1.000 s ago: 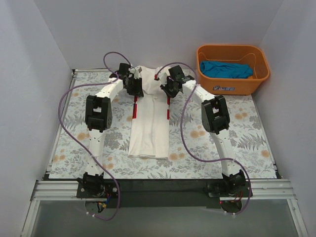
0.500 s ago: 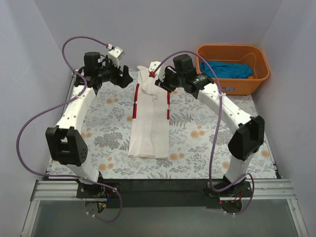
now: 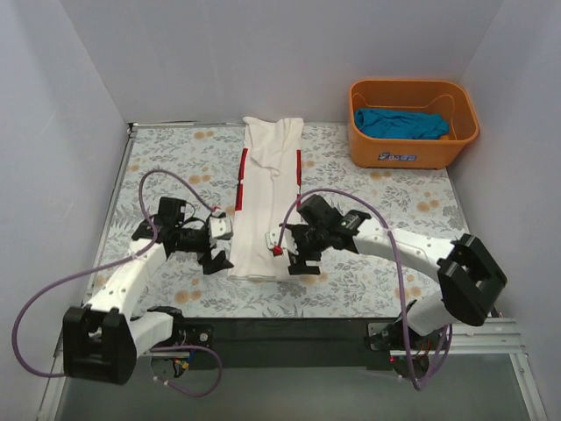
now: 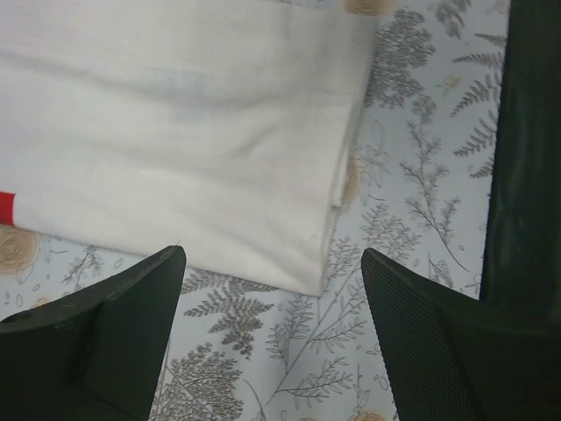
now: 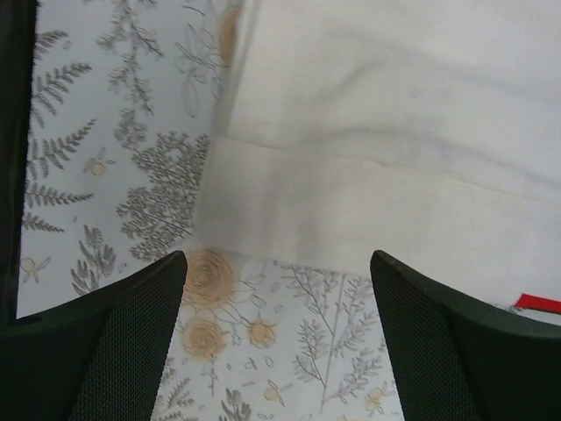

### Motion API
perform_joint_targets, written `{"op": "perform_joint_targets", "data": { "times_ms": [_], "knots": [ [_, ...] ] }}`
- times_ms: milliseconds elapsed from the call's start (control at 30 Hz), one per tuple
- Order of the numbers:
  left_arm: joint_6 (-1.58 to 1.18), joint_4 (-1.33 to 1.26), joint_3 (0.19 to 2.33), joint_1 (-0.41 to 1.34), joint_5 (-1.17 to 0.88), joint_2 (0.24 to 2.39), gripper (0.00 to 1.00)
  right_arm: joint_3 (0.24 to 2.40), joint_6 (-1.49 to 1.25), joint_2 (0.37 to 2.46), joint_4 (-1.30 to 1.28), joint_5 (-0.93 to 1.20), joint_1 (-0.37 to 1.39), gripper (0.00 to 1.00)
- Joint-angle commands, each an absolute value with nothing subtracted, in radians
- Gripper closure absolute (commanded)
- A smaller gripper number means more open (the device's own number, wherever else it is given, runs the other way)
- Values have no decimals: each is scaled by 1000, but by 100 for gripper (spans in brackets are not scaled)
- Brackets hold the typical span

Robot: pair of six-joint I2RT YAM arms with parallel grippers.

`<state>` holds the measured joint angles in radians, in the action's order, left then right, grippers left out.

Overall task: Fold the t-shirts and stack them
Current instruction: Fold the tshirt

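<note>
A white t-shirt (image 3: 267, 197) with red trim lies folded into a long narrow strip down the middle of the table. My left gripper (image 3: 216, 250) hovers open beside its near left corner, nothing between the fingers. On the other side my right gripper (image 3: 296, 252) is open by the near right corner. In the left wrist view the white t-shirt (image 4: 175, 132) has its hem corner just ahead of the open gripper (image 4: 272, 261). The right wrist view shows the white t-shirt (image 5: 394, 132) folded edge ahead of the open gripper (image 5: 278, 263). A teal t-shirt (image 3: 399, 123) lies in the basket.
An orange plastic basket (image 3: 412, 156) stands at the far right corner of the table. A floral cloth (image 3: 394, 202) covers the table. White walls close in the left, back and right sides. Purple cables loop off both arms.
Both arms have swung from the shirt's far collar end down to its near hem. Both grippers have opened and hold nothing. The shirt lies as before.
</note>
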<state>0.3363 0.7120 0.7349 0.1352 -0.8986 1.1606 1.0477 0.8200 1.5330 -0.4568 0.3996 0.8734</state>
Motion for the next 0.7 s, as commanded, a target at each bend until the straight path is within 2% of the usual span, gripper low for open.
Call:
{"op": "perform_joint_targets", "data": {
  "times_ms": [0,133,233,333,667],
  "knots": [
    [543,695,614,153,-1002,1001,19,875,801,1391,-215,473,945,11],
    [538,631,503,183,-968,954,29,801,755,1405,-100,417,992,25],
    [578,618,469,192,-956,969,37,784,732,1442,-54,405,1009,31],
    [604,603,462,207,-943,998,41,779,718,1483,-38,391,1019,38],
    [584,427,376,282,-827,1068,43,732,732,1528,-9,374,1035,39]
  ]
}}
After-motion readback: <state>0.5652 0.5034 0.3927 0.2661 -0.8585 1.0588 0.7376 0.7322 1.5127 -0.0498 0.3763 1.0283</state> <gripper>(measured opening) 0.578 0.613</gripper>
